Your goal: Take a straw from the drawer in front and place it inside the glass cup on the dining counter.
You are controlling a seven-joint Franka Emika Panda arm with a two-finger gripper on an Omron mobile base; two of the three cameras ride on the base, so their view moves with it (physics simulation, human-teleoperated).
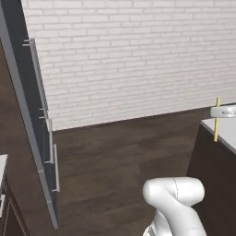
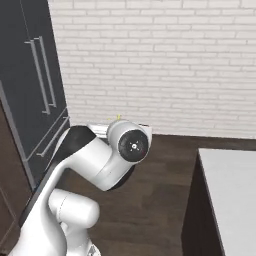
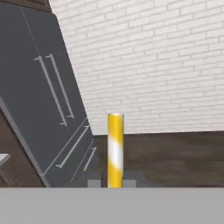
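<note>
My gripper [image 1: 218, 112] is shut on the straw [image 1: 216, 129], a thin yellow stick held upright over the floor, away from the dining counter [image 1: 228, 133], a white slab on a dark brown base. In the hand view the straw [image 3: 115, 146] rises straight up from between the two dark fingertips [image 3: 94, 183], with my gripper [image 3: 114, 183] closed around its upper part. In the right base view only the straw's yellow tip [image 2: 119, 117] peeks over my arm's joint, and the dining counter [image 2: 230, 190] lies at the right. The glass cup and the drawer are out of view.
A tall dark grey cabinet with long silver handles [image 1: 37, 138] stands on the left, also in the hand view [image 3: 48, 109]. A white brick wall [image 1: 129, 60] closes the back. Dark wood floor [image 1: 120, 161] lies between cabinet and counter.
</note>
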